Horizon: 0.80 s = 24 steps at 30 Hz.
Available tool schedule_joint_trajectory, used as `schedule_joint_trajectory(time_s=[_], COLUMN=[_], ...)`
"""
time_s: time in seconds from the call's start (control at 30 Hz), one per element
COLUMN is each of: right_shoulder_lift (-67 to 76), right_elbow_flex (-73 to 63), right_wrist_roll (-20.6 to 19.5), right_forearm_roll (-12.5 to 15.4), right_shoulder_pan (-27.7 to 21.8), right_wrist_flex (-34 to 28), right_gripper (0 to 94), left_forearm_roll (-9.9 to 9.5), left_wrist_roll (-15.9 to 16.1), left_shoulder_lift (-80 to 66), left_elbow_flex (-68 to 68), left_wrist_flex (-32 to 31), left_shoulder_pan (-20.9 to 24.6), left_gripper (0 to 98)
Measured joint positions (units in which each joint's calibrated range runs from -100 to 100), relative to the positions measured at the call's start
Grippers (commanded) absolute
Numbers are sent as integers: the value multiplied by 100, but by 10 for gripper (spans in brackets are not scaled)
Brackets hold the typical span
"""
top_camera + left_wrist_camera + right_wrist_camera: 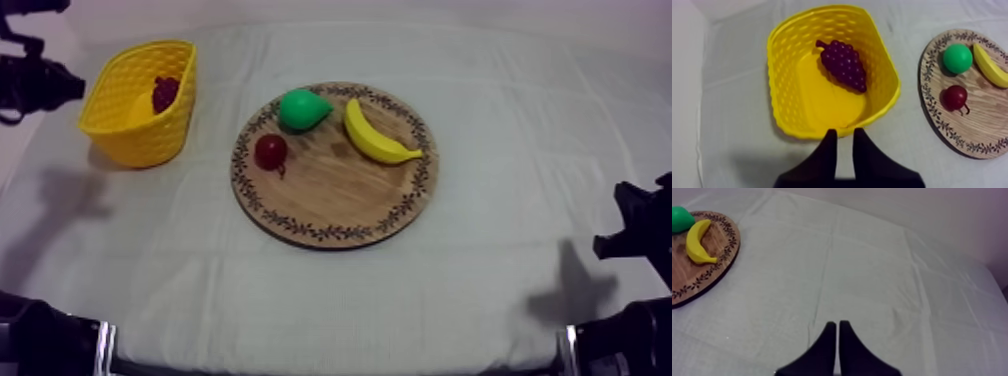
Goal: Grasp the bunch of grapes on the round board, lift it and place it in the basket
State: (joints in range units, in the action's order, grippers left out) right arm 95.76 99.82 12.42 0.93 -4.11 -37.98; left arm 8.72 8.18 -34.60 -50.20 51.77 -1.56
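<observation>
The left end effector [845,131] hovers at the near rim of the yellow basket [781,95], fingers slightly apart and gripping nothing. The bunch of grapes [843,64] lies inside that basket. The right end effector [837,324] is over bare bench cloth, fingers pressed together, empty. The wooden board [984,122] carries a pear [957,58], a banana [989,64] and a small red fruit [955,96].

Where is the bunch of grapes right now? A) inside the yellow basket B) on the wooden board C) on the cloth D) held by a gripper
A: the bunch of grapes lies inside the yellow basket, and the left gripper beside it is open with nothing between its fingers.
</observation>
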Motion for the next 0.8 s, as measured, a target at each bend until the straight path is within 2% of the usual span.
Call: schedule_joint_trajectory(time_s=[0.1,0.33,0.4,0.67,0.8], right_shoulder_lift=[0,0,0,0,0], right_elbow_flex=[0,0,0,0,0], right_wrist_roll=[0,0,0,7,12], right_forearm_roll=[0,0,0,0,0], right_shoulder_pan=[0,0,0,0,0], right_wrist_flex=[0,0,0,0,0], right_gripper=[3,3,3,3,3], left_forearm_roll=[98,95,66,-373,-406], left_wrist_roll=[-33,-2,47,-21,51], left_shoulder_lift=[-755,-2326,-2707,-4057,-4670], left_elbow_flex=[-855,-2598,-2982,-4031,-4264], left_wrist_flex=[-614,-1530,-1530,-1033,-891], left_shoulder_pan=[36,39,20,-116,-241], left_gripper=[18,2,1,0,0])
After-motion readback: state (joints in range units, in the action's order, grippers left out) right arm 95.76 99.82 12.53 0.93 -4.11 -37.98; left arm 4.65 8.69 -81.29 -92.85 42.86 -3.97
